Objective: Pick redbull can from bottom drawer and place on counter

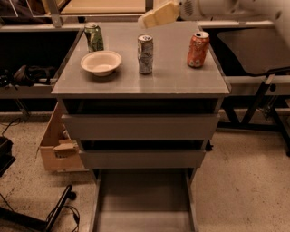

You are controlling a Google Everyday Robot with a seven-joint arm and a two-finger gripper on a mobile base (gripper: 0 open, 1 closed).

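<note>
Gripper: the gripper (157, 16) hangs at the top edge of the view, over the far part of the table, its cream tip pointing left and a little down.
Gripper state: cannot tell whether it is apart or together; it touches none of the cans.
Arm: the white arm (217, 7) runs in from the upper right to the gripper.
Redbull can: the redbull can (145, 54) stands upright near the middle of the table, below and in front of the gripper and apart from it.
Table: the table (172, 78) is the flat grey top of the drawer cabinet and carries all the cans and the bowl.
Orange can: the orange can (198, 49) stands upright near the right edge, well apart from the redbull can.
Bowl: the pale bowl (101, 62) sits left of the redbull can, near the front.
Green can: the green can (94, 37) stands upright behind the bowl at the far left.
Upper drawers: the two upper drawers (140, 128) are pulled out slightly.
Bottom drawer: the bottom drawer (142, 199) is pulled far out toward the camera, its grey floor showing.
Cardboard box: a cardboard box (58, 152) rests on the floor, left of the cabinet.
</note>
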